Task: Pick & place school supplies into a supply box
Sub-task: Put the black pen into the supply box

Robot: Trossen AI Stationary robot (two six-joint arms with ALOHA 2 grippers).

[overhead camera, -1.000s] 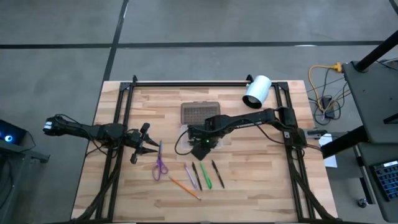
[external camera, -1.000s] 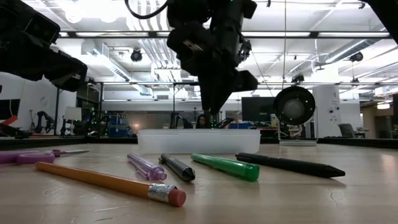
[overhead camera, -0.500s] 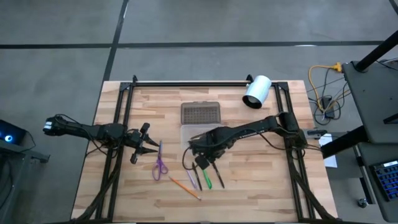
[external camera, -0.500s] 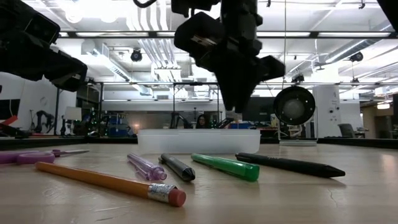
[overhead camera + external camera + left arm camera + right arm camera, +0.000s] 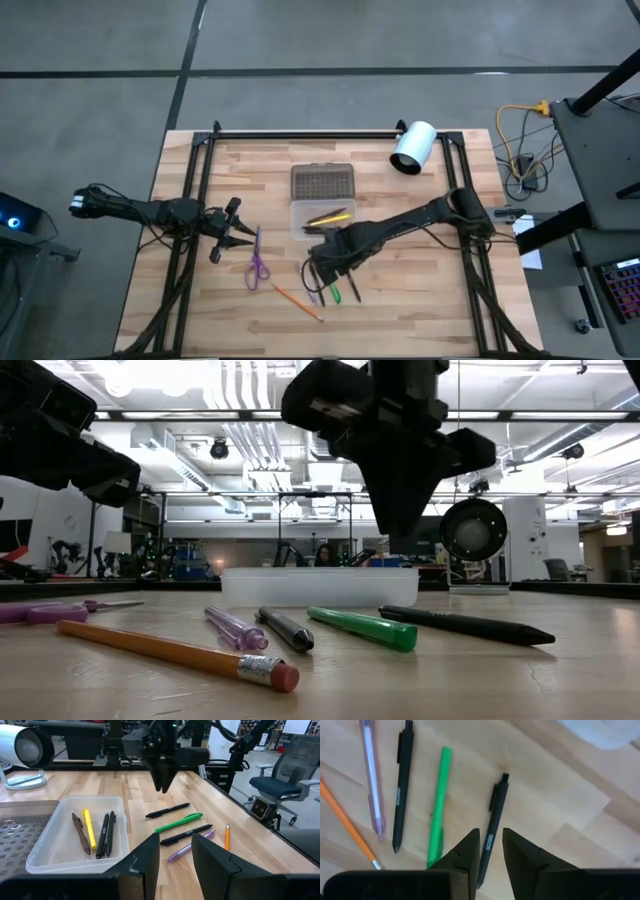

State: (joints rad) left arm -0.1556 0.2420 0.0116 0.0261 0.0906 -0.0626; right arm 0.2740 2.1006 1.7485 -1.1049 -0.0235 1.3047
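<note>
My right gripper [image 5: 491,839] hangs open by a narrow gap above a black pen [image 5: 493,822] on the table, fingers pointing down and well clear of it in the low view [image 5: 400,532]. Beside that pen lie a green pen [image 5: 439,825], a second black pen [image 5: 402,790], a purple pen [image 5: 372,780] and an orange pencil [image 5: 342,815]. The clear supply box [image 5: 75,865] holds a yellow pen [image 5: 89,827], a brown one and two black ones, its dotted lid [image 5: 322,181] lying flat on the far side. Purple-handled scissors [image 5: 257,264] lie near my open left gripper [image 5: 228,232].
A white cylinder [image 5: 412,148] stands at the far right of the table. Black frame rails run along the left, right and far edges. Bare wood lies near the front edge and right of the loose pens.
My right gripper has moved from above the supply box toward the table's near edge and now hangs over the loose pens. The box, covered by it a second ago, shows its pens again. The left arm has kept still.
</note>
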